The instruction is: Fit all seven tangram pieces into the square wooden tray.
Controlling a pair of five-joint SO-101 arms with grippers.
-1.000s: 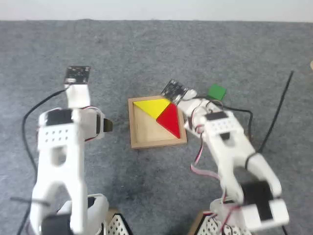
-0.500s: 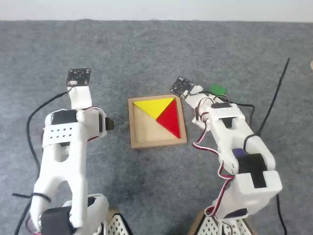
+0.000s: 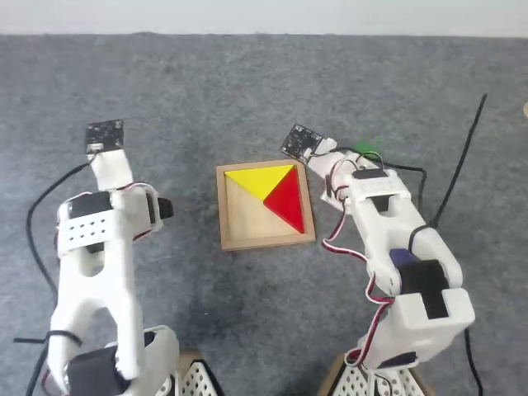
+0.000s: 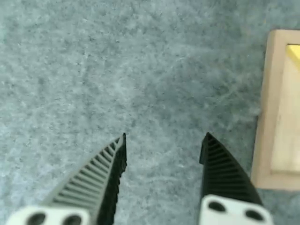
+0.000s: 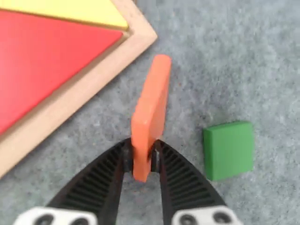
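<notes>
The square wooden tray (image 3: 227, 231) lies mid-table with a yellow triangle (image 3: 256, 179) and a red triangle (image 3: 288, 202) in its far right part. Its corner (image 5: 140, 35) and edge (image 4: 274, 112) show in the wrist views, with the red triangle (image 5: 42, 61) and yellow triangle (image 5: 70, 9) inside. My right gripper (image 5: 140, 157) is shut on an orange piece (image 5: 149, 122), held on edge just outside the tray's far right corner. A green square (image 5: 228, 149) lies flat on the carpet beside it, partly hidden behind the right arm (image 3: 367, 152). My left gripper (image 4: 164, 145) hangs open over bare carpet left of the tray.
Grey carpet (image 3: 247, 91) covers the table. Black cables (image 3: 466, 177) trail from the right arm and a loop (image 3: 37, 223) from the left arm. Both arm bases (image 3: 198, 375) stand at the near edge.
The right arm has come down by the tray's far right corner and closed on the orange piece outside it. The left arm has swung further left, away from the tray.
</notes>
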